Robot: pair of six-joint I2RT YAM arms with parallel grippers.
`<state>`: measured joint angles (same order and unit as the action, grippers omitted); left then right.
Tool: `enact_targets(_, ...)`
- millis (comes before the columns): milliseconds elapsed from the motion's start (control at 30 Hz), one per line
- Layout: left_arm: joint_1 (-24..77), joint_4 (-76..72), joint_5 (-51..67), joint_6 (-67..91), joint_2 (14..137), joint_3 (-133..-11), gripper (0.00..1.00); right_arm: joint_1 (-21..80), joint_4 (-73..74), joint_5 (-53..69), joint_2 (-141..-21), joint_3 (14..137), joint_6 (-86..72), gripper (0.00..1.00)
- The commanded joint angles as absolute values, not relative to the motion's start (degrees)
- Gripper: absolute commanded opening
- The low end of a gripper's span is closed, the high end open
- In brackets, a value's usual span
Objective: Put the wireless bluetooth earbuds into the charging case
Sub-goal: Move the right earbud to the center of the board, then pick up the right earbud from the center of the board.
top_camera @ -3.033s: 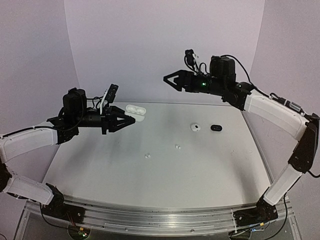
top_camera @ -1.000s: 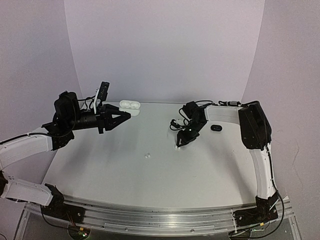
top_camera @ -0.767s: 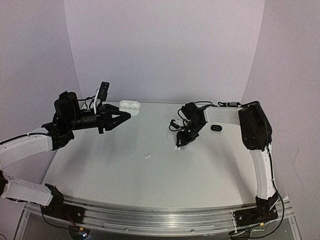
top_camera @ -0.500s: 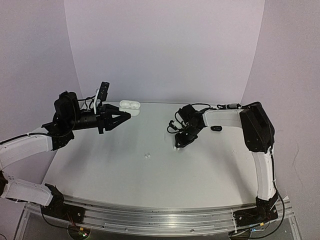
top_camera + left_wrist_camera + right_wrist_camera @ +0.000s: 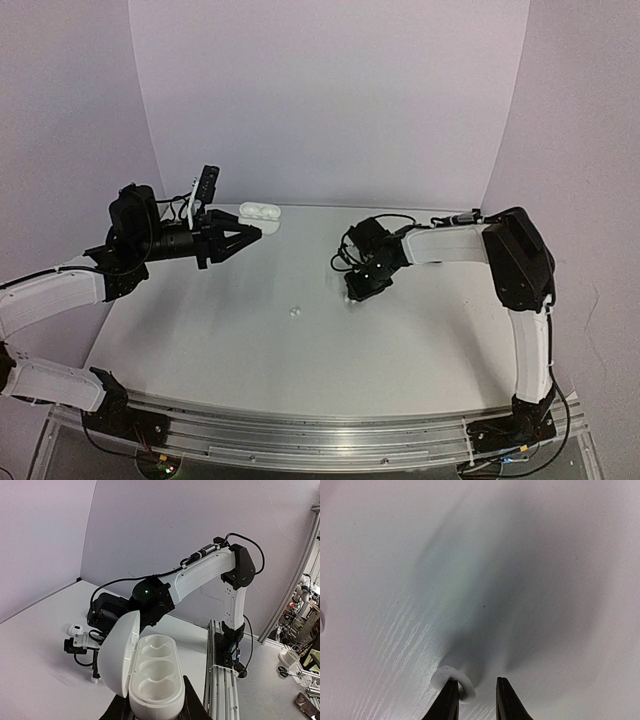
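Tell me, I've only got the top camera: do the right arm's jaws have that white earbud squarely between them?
Observer: No. In the right wrist view the white earbud lies at one tip of the right jaws, only partly in their gap.
Operator: And the charging case, is it ready?
Observer: In the left wrist view the charging case sits clamped in the left jaws, lid open, hollows empty.

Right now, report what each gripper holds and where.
Left gripper holds the open charging case by one end. Right gripper has one fingertip over a white earbud, not clamped.
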<state>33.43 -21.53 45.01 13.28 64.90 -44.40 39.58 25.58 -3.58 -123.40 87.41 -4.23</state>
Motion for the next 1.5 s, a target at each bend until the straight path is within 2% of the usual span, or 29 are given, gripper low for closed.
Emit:
enact_targets(0, 33.44, -23.59, 45.53, 12.13, 64.09, -44.00, 0.00, 43.21, 30.41, -1.97, -123.08, 83.26, -9.04, 0.26)
enact_targets(367, 33.42, -23.65, 45.33, 11.25, 64.03, -43.86, 0.00, 44.31, 26.41, -3.01, -122.68, 81.66, -10.99, 0.17)
enact_targets(633, 33.37, -23.74, 45.27, 10.99, 63.80, -43.93, 0.00, 43.87, 26.37, -3.15, -122.47, 81.46, -10.67, 0.17)
enact_targets(967, 33.41, -23.88, 45.25, 11.01, 63.63, -43.73, 0.00, 43.39, 26.37, -4.19, -122.96, 82.54, -9.27, 0.01)
enact_targets(1467, 33.40, -24.28, 45.25, 10.74, 63.47, -43.44, 0.00, 43.00, 23.39, -5.31, -117.49, 79.90, -7.04, 0.00)
